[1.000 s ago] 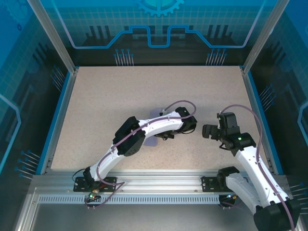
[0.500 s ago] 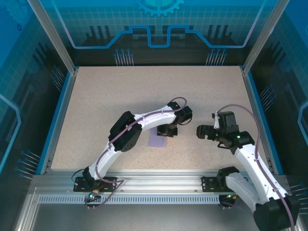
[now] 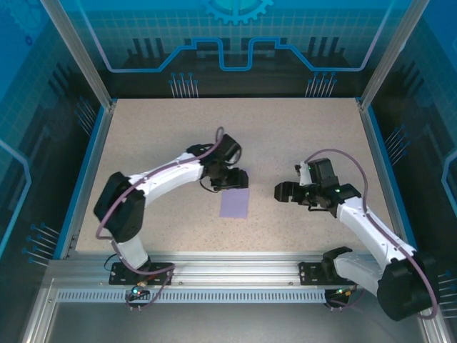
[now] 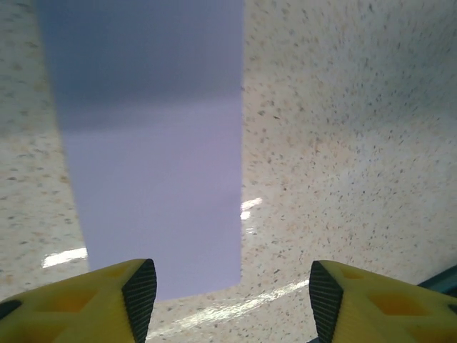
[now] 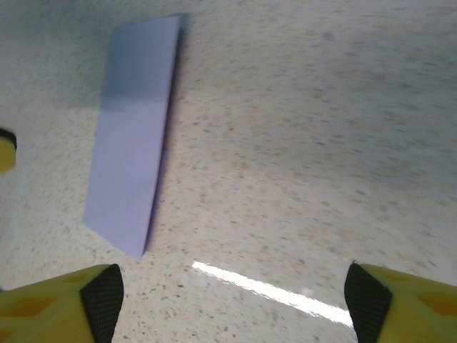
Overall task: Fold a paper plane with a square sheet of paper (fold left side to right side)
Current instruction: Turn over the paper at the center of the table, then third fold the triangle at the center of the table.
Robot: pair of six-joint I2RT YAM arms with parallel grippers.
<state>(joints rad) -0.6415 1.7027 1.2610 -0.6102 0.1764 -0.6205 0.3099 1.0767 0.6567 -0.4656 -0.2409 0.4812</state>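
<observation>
A: We start with the speckled table [image 3: 157,136], which takes up the floor of the blue-walled cell. What do we make of the arms?

B: We see the left arm [image 3: 164,175] bent in from the near left toward the middle. The right arm [image 3: 364,221] reaches in from the near right corner, its wrist pointing left.

A: And the sheet of paper [image 3: 234,203]?

B: We find it flat on the table near the centre, between the two wrists. It is lavender, plain, and a rectangle longer than it is wide. From the right wrist camera we see the sheet of paper [image 5: 136,136] off to the left, with a thin shadow under the long edge facing that camera.

A: The left gripper [image 3: 232,179]?

B: In the top view it sits over the sheet's far part. From its own camera the left gripper [image 4: 232,300] is spread apart, clamping nothing. One yellow finger [image 4: 139,296] overlaps the sheet's corner, and bare table shows in the gap.

A: The right gripper [image 3: 282,191]?

B: It sits near the sheet's right side, clear of it. Up close we see the right gripper [image 5: 228,296] gaping wide over bare table, nothing in it.
</observation>
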